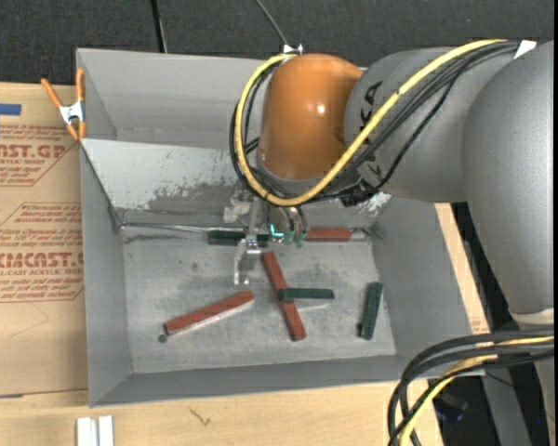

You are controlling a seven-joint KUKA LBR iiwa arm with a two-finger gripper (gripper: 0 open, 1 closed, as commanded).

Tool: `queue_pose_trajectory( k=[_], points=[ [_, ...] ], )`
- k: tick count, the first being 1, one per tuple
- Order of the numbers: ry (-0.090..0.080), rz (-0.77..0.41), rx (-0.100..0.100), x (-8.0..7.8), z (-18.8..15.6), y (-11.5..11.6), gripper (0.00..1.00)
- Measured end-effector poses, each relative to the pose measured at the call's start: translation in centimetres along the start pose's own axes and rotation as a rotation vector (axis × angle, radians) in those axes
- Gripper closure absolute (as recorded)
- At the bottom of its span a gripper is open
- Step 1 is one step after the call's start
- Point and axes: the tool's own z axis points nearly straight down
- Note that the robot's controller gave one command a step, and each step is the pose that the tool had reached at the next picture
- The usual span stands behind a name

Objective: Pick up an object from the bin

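Camera view, looking down. The jaws are low over the floor of the bin [167,91], under the orange wrist cover [302,119]. The cover and cables hide too much of them, so I cannot tell whether they are apart or together. Nothing is seen held between them.

Closest to the jaws is the upper end of a red-brown stick [274,272], which runs slantwise away from them toward the near wall. A short dark green stick [312,295] lies across it further along. I take the red-brown stick as the likeliest pick.

Just beside the jaws, view-left, is a dark green stick [225,237]. On the opposite side is another red-brown stick [330,235]. Both lie along the foot of the back wall.

Further from the jaws a long red-brown stick [209,313] lies alone toward the near-left. A dark green stick [369,309] lies well apart on the arm's side.

Handling, as a judgement: the sticks look like crayons or pencils, so light, stiff, thin and smooth, and they lie flat. They would be liable to roll or slip out. Grip across the width on the bare stretch nearest the jaws, clear of the green crossing.

Writing: none legible on any stick. The black lettering on the arm casing is crossed by cables and cannot be read.
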Motion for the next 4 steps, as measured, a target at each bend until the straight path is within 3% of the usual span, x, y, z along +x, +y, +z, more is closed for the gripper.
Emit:
queue_pose_trajectory(
  k=[1,2,3,4],
  points=[
    [-0.008,0.001,-0.001,-0.2,-0.5,-0.1,0.00],
    [-0.010,-0.062,0.000,4.2,7.9,1.3,0.00],
    [-0.016,-0.078,-0.002,4.5,9.8,1.5,0.00],
    [-0.005,0.026,0.000,6.3,7.3,1.8,0.00]
  ],
)
